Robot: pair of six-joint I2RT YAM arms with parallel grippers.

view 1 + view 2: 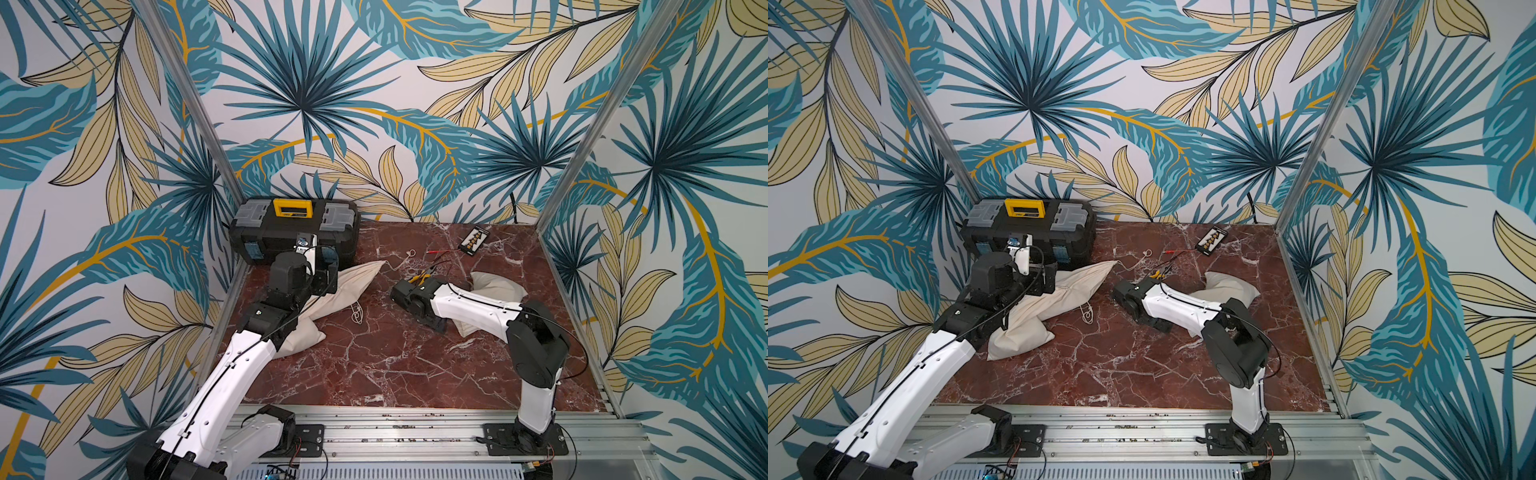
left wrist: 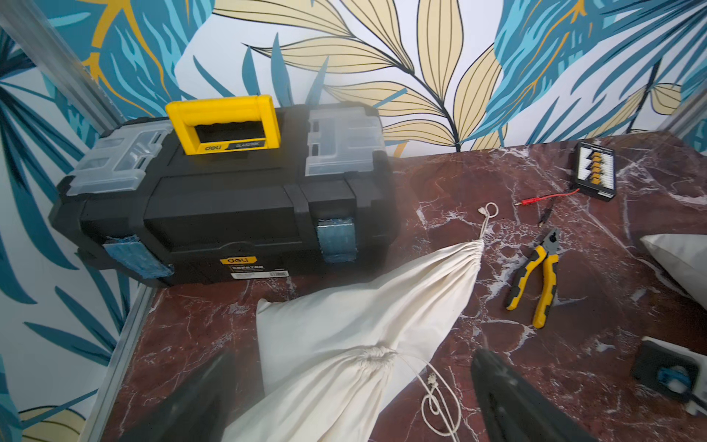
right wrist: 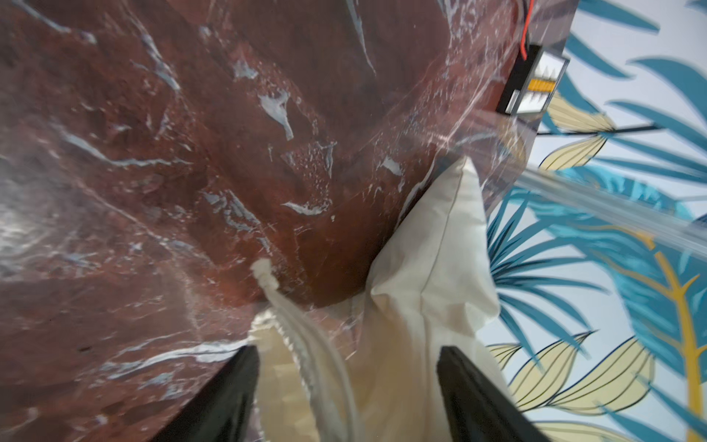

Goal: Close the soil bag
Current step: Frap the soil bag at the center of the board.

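Three cream drawstring bags lie on the marble table (image 1: 395, 365); which one holds soil does not show. Two overlap at the left: one (image 1: 357, 276) (image 2: 363, 306) and a nearer one (image 1: 299, 336) (image 2: 325, 390), both necks gathered shut, with a cord (image 2: 436, 405) loose beside them. My left gripper (image 1: 328, 278) (image 2: 354, 356) hovers open over the nearer bag's neck. The third bag (image 1: 498, 286) (image 3: 428, 268) lies at the right under my right arm. My right gripper (image 1: 440, 326) (image 3: 346, 350) has its jaws apart around that bag's ruffled mouth and knotted cord (image 3: 264, 273).
A black toolbox (image 1: 295, 226) with a yellow handle stands at the back left, close behind my left wrist. Yellow-handled pliers (image 1: 422, 276) lie mid-table by my right wrist. A small black box (image 1: 474, 240) with a red lead (image 1: 436, 252) sits at the back. Walls close three sides.
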